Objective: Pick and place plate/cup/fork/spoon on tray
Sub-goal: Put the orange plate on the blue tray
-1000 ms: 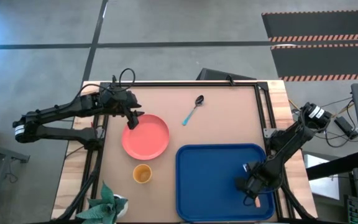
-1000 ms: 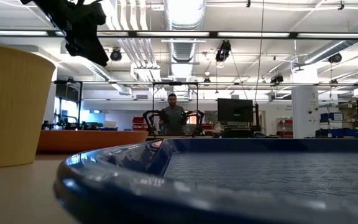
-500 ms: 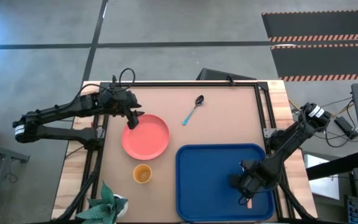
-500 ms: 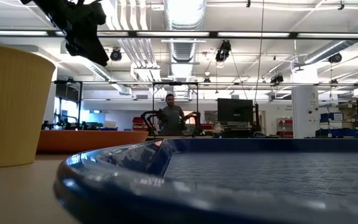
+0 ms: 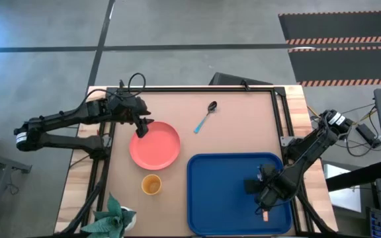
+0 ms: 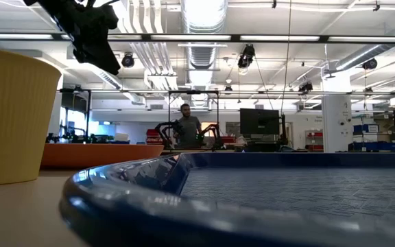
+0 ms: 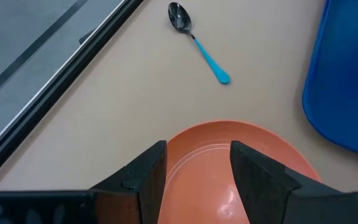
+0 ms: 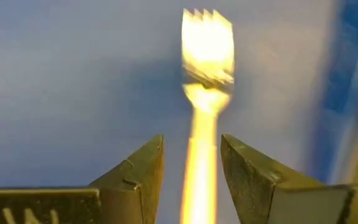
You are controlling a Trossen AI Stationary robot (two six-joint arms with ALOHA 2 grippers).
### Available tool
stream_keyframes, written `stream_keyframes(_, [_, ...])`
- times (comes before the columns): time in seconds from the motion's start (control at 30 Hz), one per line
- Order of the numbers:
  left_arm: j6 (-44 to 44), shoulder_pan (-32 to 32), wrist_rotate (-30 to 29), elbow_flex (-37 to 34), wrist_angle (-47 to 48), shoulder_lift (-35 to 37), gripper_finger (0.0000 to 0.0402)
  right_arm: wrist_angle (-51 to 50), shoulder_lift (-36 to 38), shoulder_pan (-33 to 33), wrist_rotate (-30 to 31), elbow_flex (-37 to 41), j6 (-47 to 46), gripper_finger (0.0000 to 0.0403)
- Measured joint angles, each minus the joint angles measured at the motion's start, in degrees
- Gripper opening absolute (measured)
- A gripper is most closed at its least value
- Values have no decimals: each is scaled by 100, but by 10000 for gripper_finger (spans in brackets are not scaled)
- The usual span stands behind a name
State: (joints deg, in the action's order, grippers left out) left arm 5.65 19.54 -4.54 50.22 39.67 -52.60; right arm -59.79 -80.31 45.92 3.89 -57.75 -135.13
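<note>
Right gripper [image 8: 191,171] jaws astride fork [image 8: 206,74]

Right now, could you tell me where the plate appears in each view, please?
High view: plate, table's left half, beside the tray.
Low view: orange band behind the cup.
Left wrist view: under the left gripper.
Right wrist view: not in it.
Shared landmark: the tray.

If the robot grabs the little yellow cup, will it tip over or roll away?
The cup stands upright on the table, beside the plate, and looks wider at its rim than its base, so a sideways nudge might tip it. It is round, so once tipped it would probably roll. It looks small, likely light.
</note>
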Motion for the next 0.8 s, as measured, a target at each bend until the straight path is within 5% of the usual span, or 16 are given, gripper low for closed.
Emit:
stream_keyframes(0.2, [-52, 2, -6, 0, -1, -161, 160, 0, 0, -291, 2505, -461, 612, 139])
stream_keyframes(0.3, [-352, -1, -206, -2, 40, -333, 160, -33, 0, -457, 3278, -731, 1230, 137])
stream_keyframes(0.6, [-496, 260, -406, 11, 34, -1439, 189, -31, 2, -1034, 4010, -1761, 3591, 137])
stream_keyframes(0.8, [-574, 338, 79, 130, 36, -2240, 206, -25, 2, -1304, 4131, -2465, 5072, 137])
